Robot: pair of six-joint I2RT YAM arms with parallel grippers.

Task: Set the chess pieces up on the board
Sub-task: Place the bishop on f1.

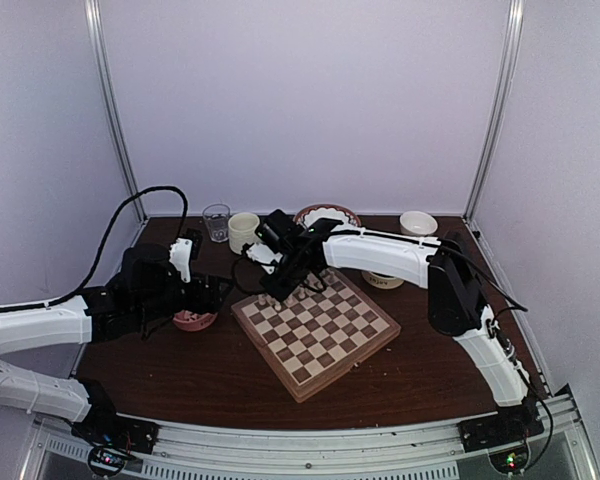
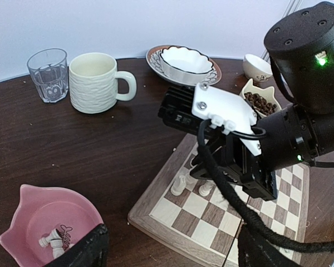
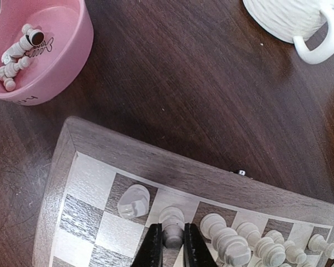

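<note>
The board lies turned on the dark table, and its far-left row holds several pale chess pieces. My right gripper is shut on one upright chess piece standing in that row, next to a knight; the left wrist view shows the same gripper low over the board's corner. My left gripper hangs open and empty between the board and a pink bowl, where more chess pieces lie.
Behind the board stand a glass, a cream mug, a scalloped bowl on a plate and a small bowl. A bowl of dark chess pieces sits under the right arm. The pink bowl is left of the board.
</note>
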